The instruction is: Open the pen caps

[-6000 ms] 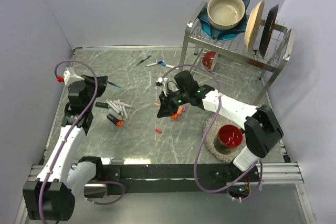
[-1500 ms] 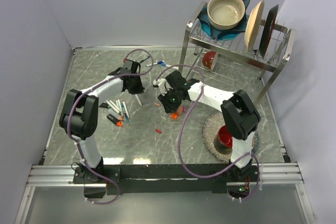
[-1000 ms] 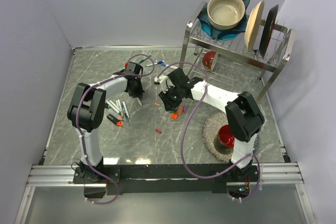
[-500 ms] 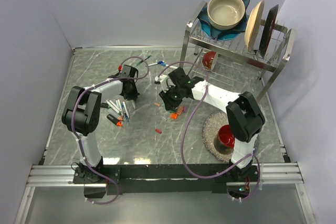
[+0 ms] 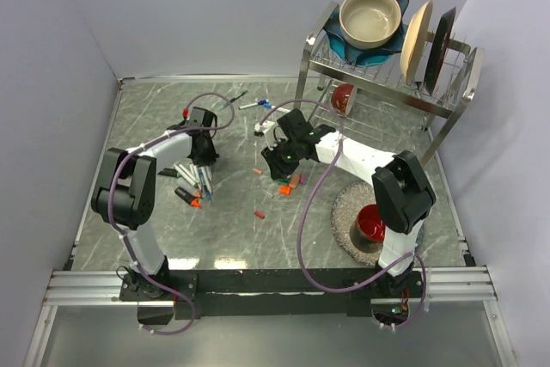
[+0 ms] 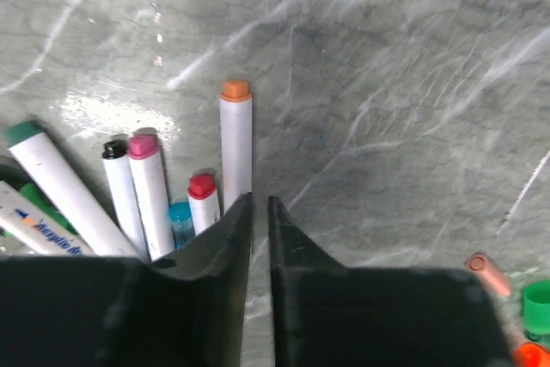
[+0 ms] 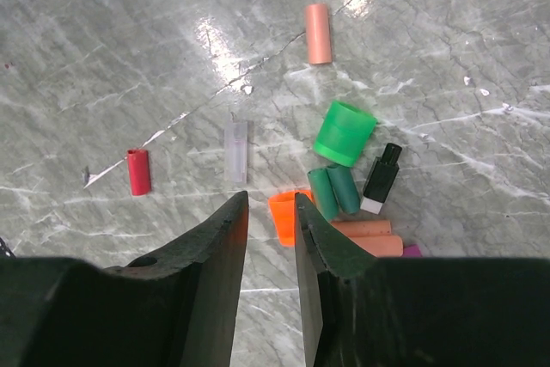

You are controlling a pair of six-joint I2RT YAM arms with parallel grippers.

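Several loose pen caps lie under my right gripper: a wide green one, a pink one, a clear one, a red one, an orange one and a black one. That gripper hangs open above them and holds nothing. My left gripper sits over the pile of uncapped white markers, its jaws open by a narrow slit with only table showing through. An orange-tipped marker lies just ahead of its left finger.
A dish rack stands at the back right with a bowl and plates. A red bowl rests on a round mat at the front right. Two more markers lie near the back wall. A red cap lies alone mid-table.
My left gripper has swung left from the table's middle to the marker pile, and its jaws have parted slightly. The right gripper has stayed over the caps.
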